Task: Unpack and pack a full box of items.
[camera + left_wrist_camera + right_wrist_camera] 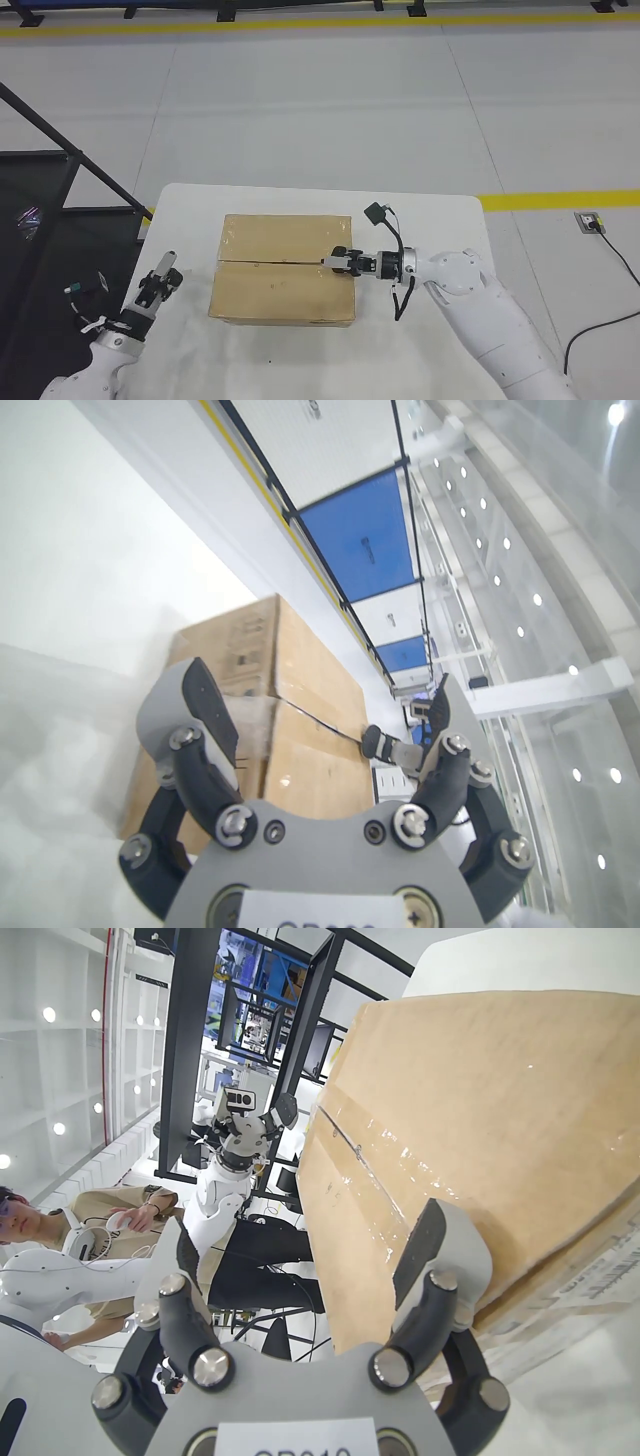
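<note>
Cardboard box sits in the middle of the white tabletop, its flaps shut and the seam between them running across the top under clear tape. We see the right hand at the box's right end, level with the top and in line with that seam. Its jaws stand wide apart and hold nothing. In its wrist view one finger sits right at the upper edge of the box near the tape, while the other stands clear of the box. We cannot tell whether the near finger presses the cardboard or just clears it. The left hand hovers over the tabletop to the left of the box, well apart from it. It is spread wide, holds nothing, and points past the box's far left corner.
</note>
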`<state>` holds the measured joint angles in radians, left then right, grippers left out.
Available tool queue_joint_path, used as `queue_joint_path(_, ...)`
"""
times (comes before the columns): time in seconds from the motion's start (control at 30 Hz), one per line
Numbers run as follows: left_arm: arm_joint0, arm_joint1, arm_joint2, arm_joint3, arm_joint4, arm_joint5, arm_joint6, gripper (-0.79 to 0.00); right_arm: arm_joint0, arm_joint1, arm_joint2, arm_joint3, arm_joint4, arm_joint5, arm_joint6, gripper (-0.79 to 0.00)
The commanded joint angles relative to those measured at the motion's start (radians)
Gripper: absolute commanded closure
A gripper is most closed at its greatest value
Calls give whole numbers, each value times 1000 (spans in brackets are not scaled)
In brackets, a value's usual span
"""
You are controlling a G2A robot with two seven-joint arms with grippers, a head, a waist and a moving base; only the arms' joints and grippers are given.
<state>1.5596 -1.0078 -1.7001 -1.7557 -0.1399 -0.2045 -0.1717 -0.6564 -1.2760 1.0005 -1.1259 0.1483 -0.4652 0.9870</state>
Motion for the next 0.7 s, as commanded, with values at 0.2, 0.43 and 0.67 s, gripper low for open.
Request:
queue_joint_path(0.2, 4, 0, -5, 2, 1, 7, 4, -785, 0, 0, 0, 0, 0, 0, 0, -785)
queue_joint_path(0.43, -15, -12, 48, 80, -5, 106, 27, -785, 0, 0, 0, 0, 0, 0, 0, -785)
queue_joint_path(0.67, -28, -28, 120, 177, -83, 110, -20, -785, 0, 0, 0, 0, 0, 0, 0, -785)
